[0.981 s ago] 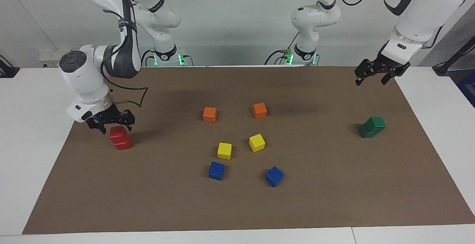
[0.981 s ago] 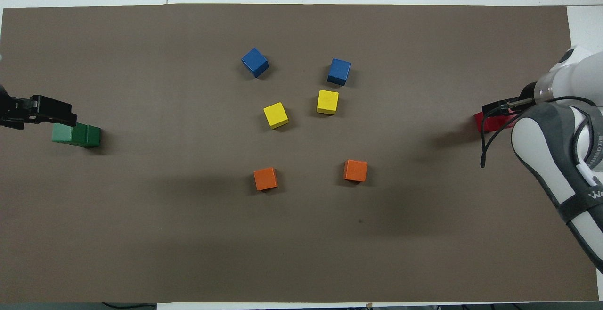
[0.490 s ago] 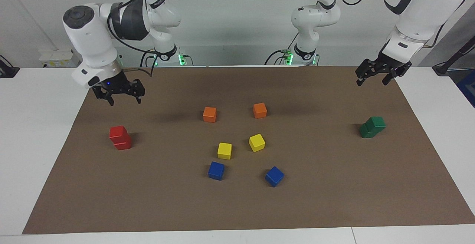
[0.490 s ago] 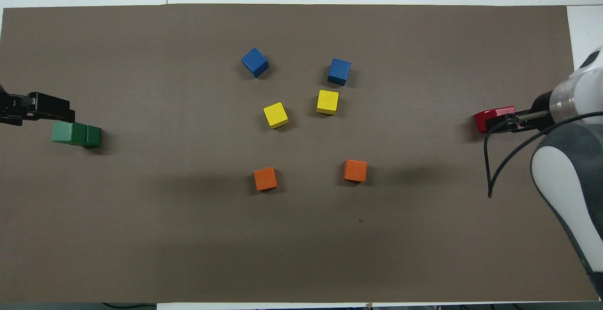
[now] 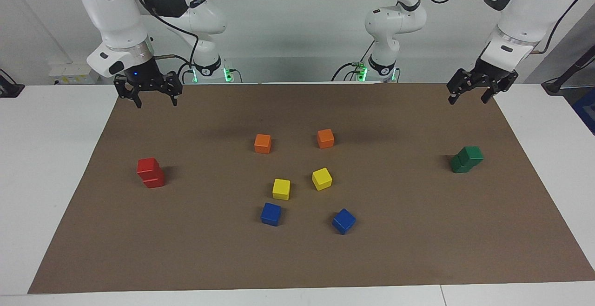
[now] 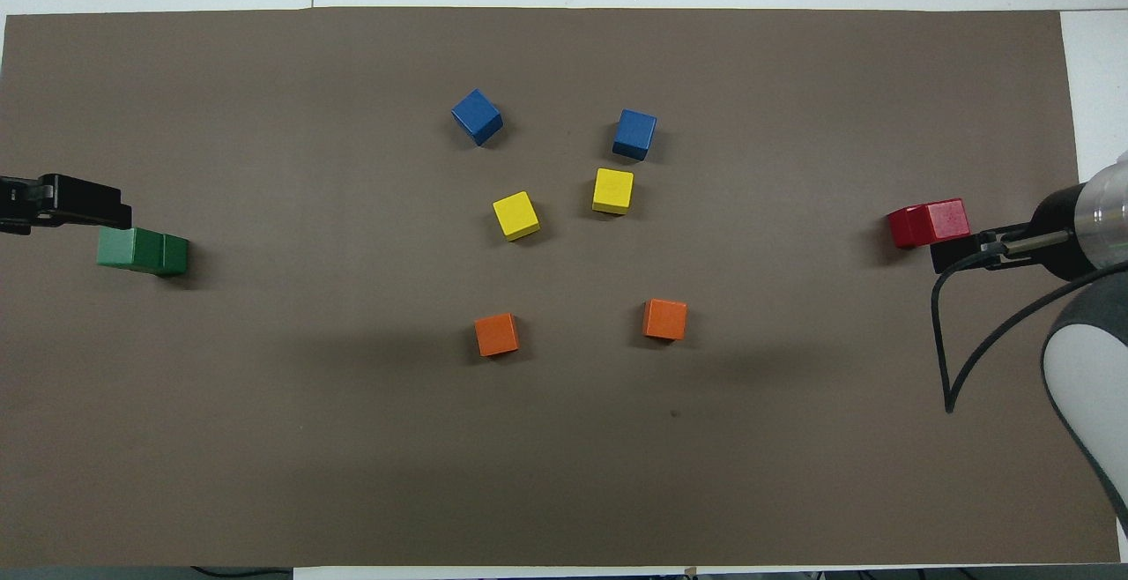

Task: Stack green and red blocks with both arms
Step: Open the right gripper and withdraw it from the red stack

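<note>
Two red blocks stand one on the other, the top one a little twisted, as a stack [image 5: 150, 172] [image 6: 927, 223] toward the right arm's end of the mat. Two green blocks form a stack [image 5: 466, 159] [image 6: 143, 250] toward the left arm's end, the top one offset. My right gripper [image 5: 156, 103] [image 6: 961, 249] hangs open and empty, high over the mat, well clear of the red stack. My left gripper [image 5: 467, 100] [image 6: 62, 210] hangs open and empty high over the mat at its own end, apart from the green stack.
In the middle of the brown mat [image 5: 418, 231] lie two orange cubes [image 5: 262, 143] [image 5: 325, 138], two yellow cubes [image 5: 281, 189] [image 5: 321, 178] and two blue cubes [image 5: 271, 214] [image 5: 343, 221], each standing alone. White table surface borders the mat.
My right gripper has risen from just above the red stack and drawn back toward its base, still open. The left gripper has barely shifted. Both stacks stay put.
</note>
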Motion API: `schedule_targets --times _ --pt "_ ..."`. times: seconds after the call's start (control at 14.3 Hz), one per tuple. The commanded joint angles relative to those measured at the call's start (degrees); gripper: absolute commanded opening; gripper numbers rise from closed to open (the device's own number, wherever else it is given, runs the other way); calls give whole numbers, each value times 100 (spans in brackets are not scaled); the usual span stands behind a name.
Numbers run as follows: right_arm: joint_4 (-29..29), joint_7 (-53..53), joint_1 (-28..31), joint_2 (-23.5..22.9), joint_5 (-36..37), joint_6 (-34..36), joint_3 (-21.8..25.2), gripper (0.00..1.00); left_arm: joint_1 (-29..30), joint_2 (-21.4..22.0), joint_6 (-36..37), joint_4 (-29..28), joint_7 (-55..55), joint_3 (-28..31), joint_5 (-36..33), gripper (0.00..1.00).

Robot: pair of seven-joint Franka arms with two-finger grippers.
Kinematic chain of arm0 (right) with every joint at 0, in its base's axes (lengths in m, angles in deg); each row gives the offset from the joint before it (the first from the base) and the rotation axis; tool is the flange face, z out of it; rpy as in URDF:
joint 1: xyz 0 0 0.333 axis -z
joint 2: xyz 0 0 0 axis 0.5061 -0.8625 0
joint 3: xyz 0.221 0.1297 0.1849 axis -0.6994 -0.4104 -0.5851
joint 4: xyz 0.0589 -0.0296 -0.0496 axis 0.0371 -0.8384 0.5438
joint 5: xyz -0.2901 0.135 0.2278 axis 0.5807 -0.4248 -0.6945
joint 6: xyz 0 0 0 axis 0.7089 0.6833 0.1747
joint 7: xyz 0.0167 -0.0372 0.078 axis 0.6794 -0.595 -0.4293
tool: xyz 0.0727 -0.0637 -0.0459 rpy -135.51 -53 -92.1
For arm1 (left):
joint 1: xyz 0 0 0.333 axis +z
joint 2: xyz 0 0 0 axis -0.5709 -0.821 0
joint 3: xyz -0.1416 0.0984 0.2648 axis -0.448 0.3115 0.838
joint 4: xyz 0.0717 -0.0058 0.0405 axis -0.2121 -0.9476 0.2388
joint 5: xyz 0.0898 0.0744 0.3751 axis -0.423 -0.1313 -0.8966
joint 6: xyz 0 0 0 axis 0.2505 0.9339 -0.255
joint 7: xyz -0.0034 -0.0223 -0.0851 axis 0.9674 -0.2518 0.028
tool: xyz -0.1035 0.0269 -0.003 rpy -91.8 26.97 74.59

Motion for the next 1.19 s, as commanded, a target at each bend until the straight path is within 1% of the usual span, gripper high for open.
schedule_targets --times 0.0,0.14,0.35,0.77,0.84,0.98,1.12 --pt "363 61 155 -279 -95 84 -54 100 -135 163 -187 -231 -36 119 -73 100" --pt "450 52 199 -297 -87 101 -28 100 -135 163 -196 -222 -36 119 -73 100" --pt "845 52 208 -490 -25 268 7 100 -135 154 -196 -214 -36 119 -73 100" --pt "872 43 252 -516 -87 294 16 100 -109 145 -170 -196 -36 110 -73 100" --pt "881 43 148 -534 -87 295 129 100 -109 128 -170 -196 -27 110 -73 100" --pt "881 43 -291 -534 -87 303 576 100 -109 128 -170 -187 -27 119 -73 100" --pt "881 52 -354 -534 -87 295 631 100 -100 137 -144 -187 -36 110 -73 100"
